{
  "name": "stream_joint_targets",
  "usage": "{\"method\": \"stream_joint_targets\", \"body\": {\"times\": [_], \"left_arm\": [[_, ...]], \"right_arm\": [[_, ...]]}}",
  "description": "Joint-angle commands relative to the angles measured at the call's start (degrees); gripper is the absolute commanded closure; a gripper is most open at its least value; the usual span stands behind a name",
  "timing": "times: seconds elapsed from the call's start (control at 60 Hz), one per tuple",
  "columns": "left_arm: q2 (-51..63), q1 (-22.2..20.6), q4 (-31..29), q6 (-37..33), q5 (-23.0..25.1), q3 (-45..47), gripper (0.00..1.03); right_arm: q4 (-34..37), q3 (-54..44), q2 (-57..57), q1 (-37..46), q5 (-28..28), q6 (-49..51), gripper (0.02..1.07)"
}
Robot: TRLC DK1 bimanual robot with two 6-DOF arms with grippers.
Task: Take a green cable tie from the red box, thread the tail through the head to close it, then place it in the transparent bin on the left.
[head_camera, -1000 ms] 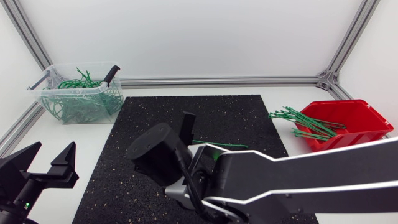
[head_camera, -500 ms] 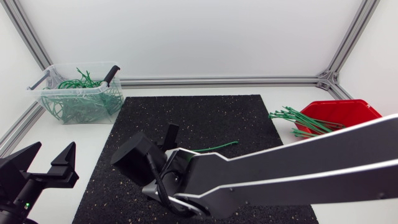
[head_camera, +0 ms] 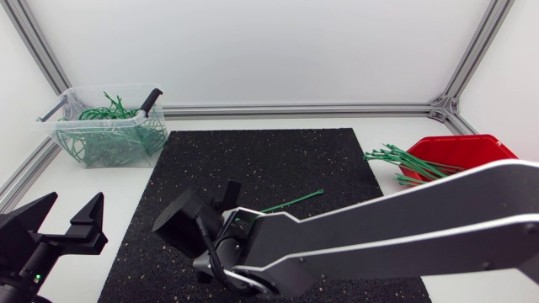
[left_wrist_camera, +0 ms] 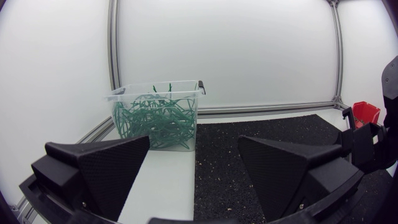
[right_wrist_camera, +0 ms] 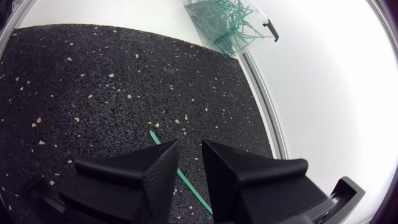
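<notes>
While the left gripper [head_camera: 74,199] idles open, the right gripper [right_wrist_camera: 188,144], fingers slightly parted, straddles the green cable tie [head_camera: 293,201], seemingly unpinched: pickup step, next requiring a square closure.

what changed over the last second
The right gripper slid toward the left and nearer the front edge of the black mat. The green cable tie swung with it, its near end trailing toward the gripper. The tie is not gripped. The left gripper, the clear bin and the red box stayed where they were.
</notes>
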State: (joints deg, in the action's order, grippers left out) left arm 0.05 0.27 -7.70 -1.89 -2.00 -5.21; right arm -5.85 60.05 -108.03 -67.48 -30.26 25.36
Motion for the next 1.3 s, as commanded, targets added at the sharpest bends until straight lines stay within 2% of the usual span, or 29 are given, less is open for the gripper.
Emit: {"method": "stream_joint_targets", "body": {"times": [0.0, 0.033, 0.117, 0.283, 0.383, 0.417, 0.517, 0.717, 0.8, 0.917, 1.017, 1.083, 1.283], "left_arm": [[0.56, -0.27, -3.55, 0.22, -0.11, 1.96, 0.04], [0.56, -0.27, -3.55, 0.22, -0.02, 1.96, 0.04], [0.56, -0.27, -3.55, 0.22, -0.11, 1.96, 0.04], [0.56, -0.36, -3.55, 0.22, -0.11, 1.96, 0.04], [0.56, -0.36, -3.55, 0.22, -0.11, 1.96, 0.04], [0.56, -0.36, -3.55, 0.22, -0.02, 1.96, 0.04], [0.56, -0.54, -3.55, 0.22, -0.11, 1.96, 0.04], [0.56, -0.71, -3.55, 0.04, -0.02, 1.96, 0.04], [0.30, -0.89, -3.55, -0.66, -0.02, 1.96, 0.04], [-0.67, -0.54, -3.46, -1.27, -0.02, 1.96, 0.04], [-0.32, -0.27, -3.37, -1.27, -0.11, 0.91, 0.04], [1.70, -0.10, -3.37, -1.27, -0.11, -0.59, 0.05], [16.47, 0.08, -1.96, -0.92, -0.11, -7.00, 0.05]], "right_arm": [[1.72, 0.68, 0.10, -0.72, 1.26, -2.43, 0.69], [1.80, 0.68, 0.54, -0.72, 1.43, -2.51, 0.67], [2.51, 0.07, 2.38, -0.19, 1.87, -2.60, 0.54], [5.32, -2.13, 8.36, 3.76, 7.85, -3.66, 0.50], [6.29, -4.77, 12.58, 6.84, 12.16, -3.57, 0.31], [7.17, -5.38, 13.98, 8.25, 13.74, -3.39, 0.28], [11.21, -6.70, 18.56, 13.87, 21.21, -2.78, 0.28], [17.71, -6.61, 23.30, 21.87, 31.05, 2.50, 0.28], [22.11, -4.86, 23.57, 25.56, 33.86, 4.96, 0.17], [27.29, -2.40, 22.60, 31.10, 39.40, 9.18, 0.11], [32.83, 0.15, 20.75, 34.61, 43.62, 11.37, 0.11], [34.15, -0.99, 20.75, 35.23, 43.71, 17.44, 0.11], [37.93, 1.03, 16.36, 39.01, 44.24, 24.56, 0.11]]}}
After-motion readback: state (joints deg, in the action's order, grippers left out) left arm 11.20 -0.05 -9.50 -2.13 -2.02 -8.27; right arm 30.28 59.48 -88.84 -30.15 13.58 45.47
